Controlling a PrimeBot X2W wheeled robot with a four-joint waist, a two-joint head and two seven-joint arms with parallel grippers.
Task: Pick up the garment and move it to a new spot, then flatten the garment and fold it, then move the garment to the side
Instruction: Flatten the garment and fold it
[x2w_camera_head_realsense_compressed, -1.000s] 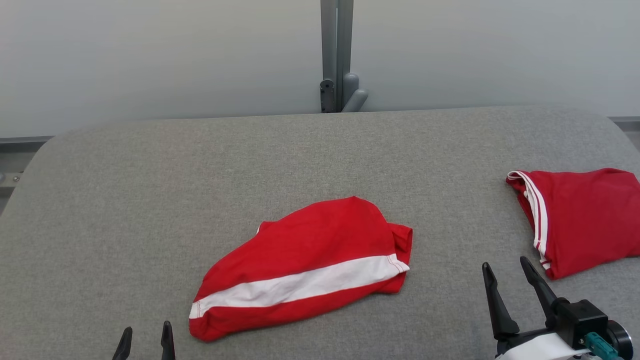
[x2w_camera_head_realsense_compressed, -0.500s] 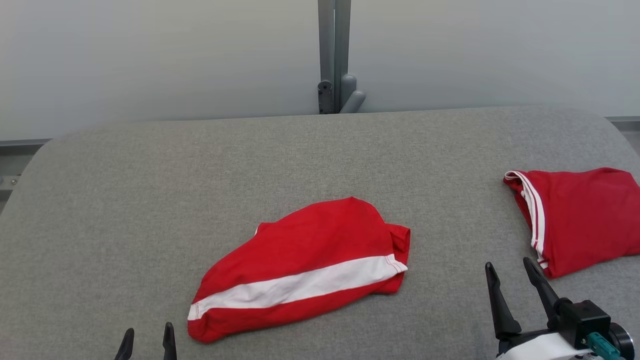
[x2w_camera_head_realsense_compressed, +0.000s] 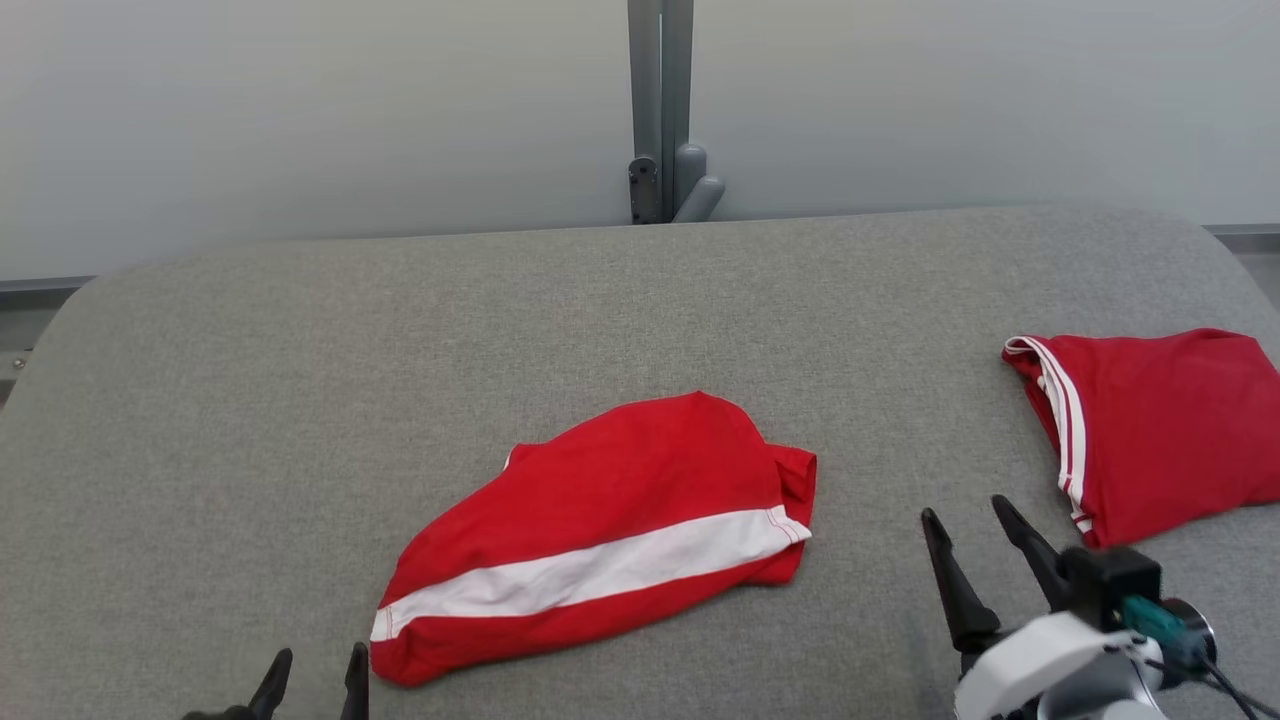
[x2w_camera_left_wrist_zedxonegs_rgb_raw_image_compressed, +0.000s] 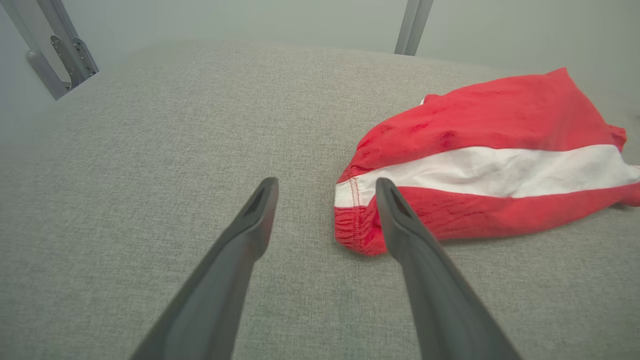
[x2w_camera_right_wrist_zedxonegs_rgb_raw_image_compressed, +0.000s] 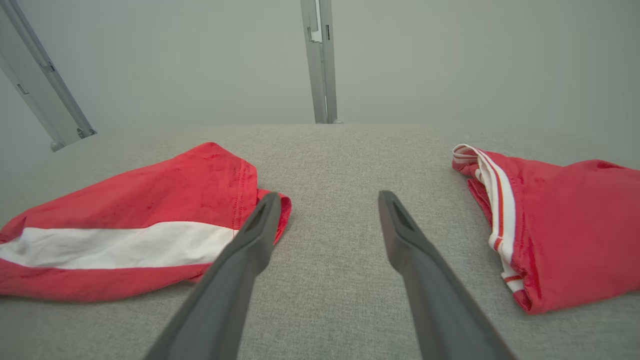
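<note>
Head view: the striped garment (x2w_camera_head_realsense_compressed: 600, 540) lies crumpled mid-table on the grey table (x2w_camera_head_realsense_compressed: 300, 400), slightly toward 6 o'clock. A second red garment (x2w_camera_head_realsense_compressed: 1160, 430) sits at 3 o'clock. The left gripper (x2w_camera_head_realsense_compressed: 320, 658) pokes in at 7 o'clock and the right gripper (x2w_camera_head_realsense_compressed: 965, 510) at 4 o'clock, both with fingers spread and nothing in them.

Left wrist view: the striped garment is at 2 o'clock, its hem corner right by one fingertip; can't tell if they touch.

Right wrist view: the striped garment is at 9 o'clock, the second at 3, with bare table between the fingers.

The head camera looks down on the striped garment (x2w_camera_head_realsense_compressed: 600, 540) from high in front. Both wrist cameras sit low beside its two ends, facing forward past it; all views share it.
</note>
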